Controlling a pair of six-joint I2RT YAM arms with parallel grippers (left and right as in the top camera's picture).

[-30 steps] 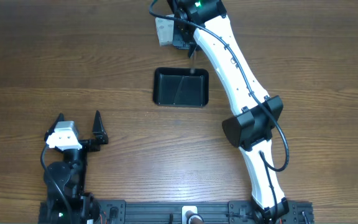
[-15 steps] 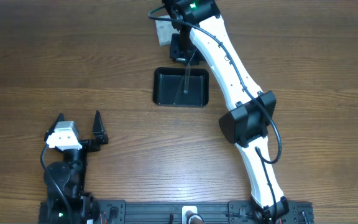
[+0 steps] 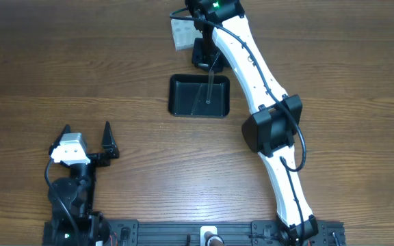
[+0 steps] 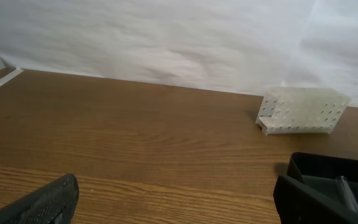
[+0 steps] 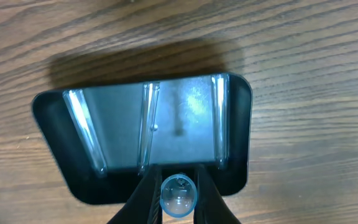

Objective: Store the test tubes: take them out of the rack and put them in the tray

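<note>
The black tray (image 3: 183, 106) lies mid-table, and in the right wrist view three clear test tubes (image 5: 148, 123) lie side by side in this tray (image 5: 51, 124). My right gripper (image 5: 178, 198) hangs above the tray's edge, shut on another test tube (image 5: 178, 193), seen end-on. In the top view that tube (image 3: 209, 85) hangs upright below the right gripper (image 3: 206, 60), over the tray. The translucent white rack (image 3: 180, 33) stands just beyond the tray; from the left wrist this rack (image 4: 302, 111) shows no tubes. My left gripper (image 3: 87, 135) rests open near the front left, far from both.
Bare wooden table surrounds the tray on all sides. The right arm stretches from the front edge across the table's right half up to the rack. A white wall backs the table's far edge (image 4: 135, 81).
The right gripper has lowered the tube a little over the tray. The left arm has stayed still.
</note>
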